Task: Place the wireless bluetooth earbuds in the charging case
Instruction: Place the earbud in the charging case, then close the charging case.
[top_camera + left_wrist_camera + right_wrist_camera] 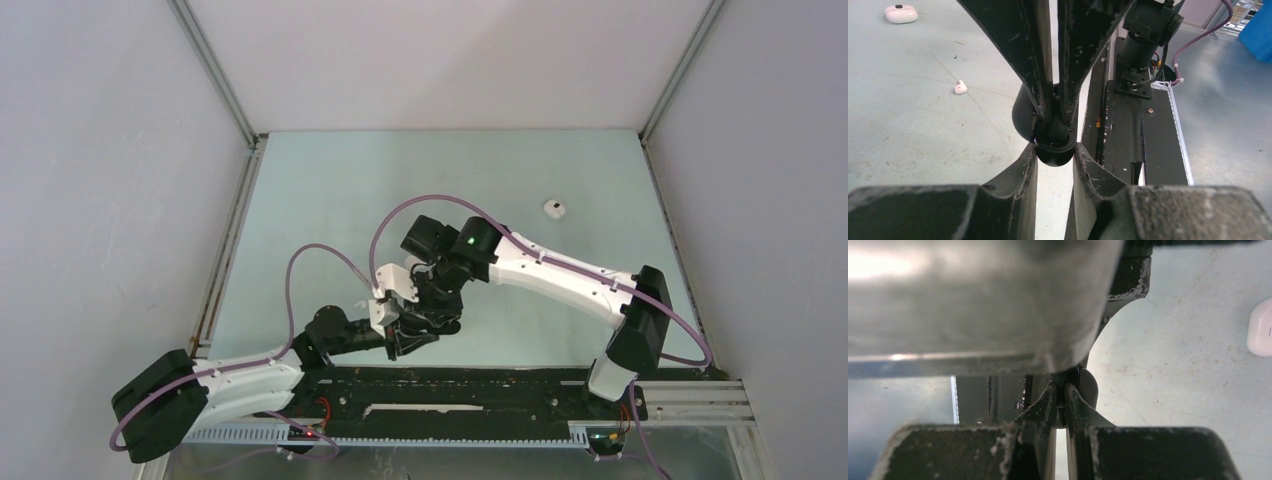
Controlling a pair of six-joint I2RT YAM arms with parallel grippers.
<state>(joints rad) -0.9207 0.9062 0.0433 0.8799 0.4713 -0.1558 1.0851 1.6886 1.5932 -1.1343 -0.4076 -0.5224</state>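
Overhead, both arms are seen reaching inward over the pale green table (330, 190). The left gripper (403, 342) and right gripper (432, 318) are met tip to tip, well apart from the white charging case (554, 209) and on its near-left side. That case is found lying alone on the table surface. Whatever sits between the grippers is hidden in this view by the fingers.

From the left wrist, a black charging case (1054, 152) is seen clamped between the left gripper's fingers (1029, 167), one pressed to each side of it. The right gripper's fingers (1020, 55) are seen entering from above, pressed almost together, with their tips set against the top of the black case. Whether anything is pinched between them cannot be told. One white earbud (961, 88) is noted loose on the table, between the white charging case and the black one, touching neither.

From the right wrist, the right fingers are confirmed nearly closed, with only a thin slit between them. The black case's rounded body is seen just beyond the tips. The white charging case is cut off at the right edge, well apart from the tips. The upper left is filled by a blurred grey mass that cannot be identified.
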